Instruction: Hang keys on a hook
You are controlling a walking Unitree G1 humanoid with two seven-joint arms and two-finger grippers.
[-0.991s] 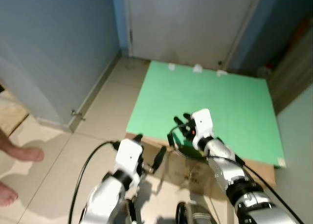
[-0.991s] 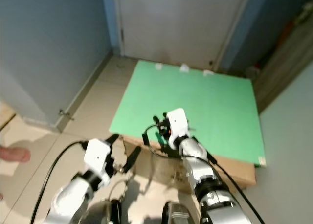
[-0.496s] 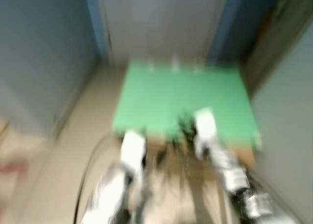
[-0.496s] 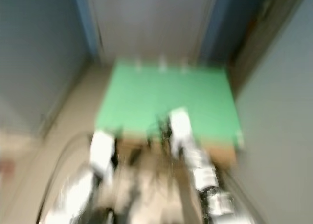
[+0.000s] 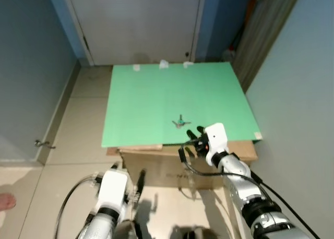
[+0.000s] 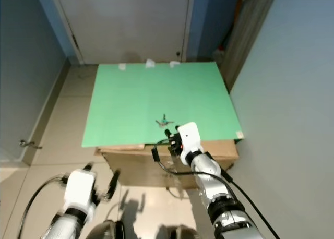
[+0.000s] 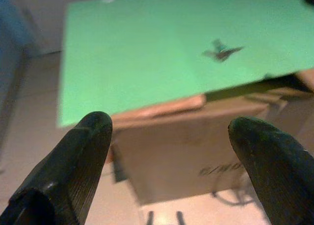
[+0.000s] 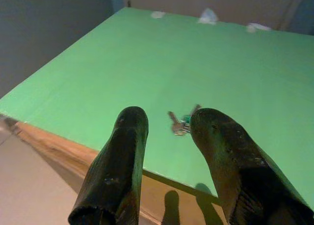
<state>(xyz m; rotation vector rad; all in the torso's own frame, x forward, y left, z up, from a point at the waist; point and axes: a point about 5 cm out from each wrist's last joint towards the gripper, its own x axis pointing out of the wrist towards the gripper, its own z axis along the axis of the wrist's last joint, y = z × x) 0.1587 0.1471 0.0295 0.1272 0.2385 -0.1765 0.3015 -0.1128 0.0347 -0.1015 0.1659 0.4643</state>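
Observation:
A small bunch of keys (image 5: 180, 122) with a green tag lies flat on the green board (image 5: 151, 100), near its front edge. The board tops a cardboard box (image 5: 167, 166). Three white pieces of tape sit along the board's far edge. My right gripper (image 5: 194, 133) hovers at the front edge, just short of the keys (image 8: 181, 124). It is open, and its fingers (image 8: 120, 171) hold nothing. My left gripper (image 7: 167, 124) is wide open, raised in front of the box and apart from it.
A closed door (image 5: 141, 25) stands behind the board. Grey walls close in on the left and on the right (image 5: 297, 93). A doorstop (image 5: 42, 143) sticks out from the foot of the wall at left. A person's foot (image 5: 4, 200) shows at the left edge.
The whole picture has shifted and was blurred half a second ago, so the camera moved. The keys now show on the board beyond my right gripper. My left gripper sits lower.

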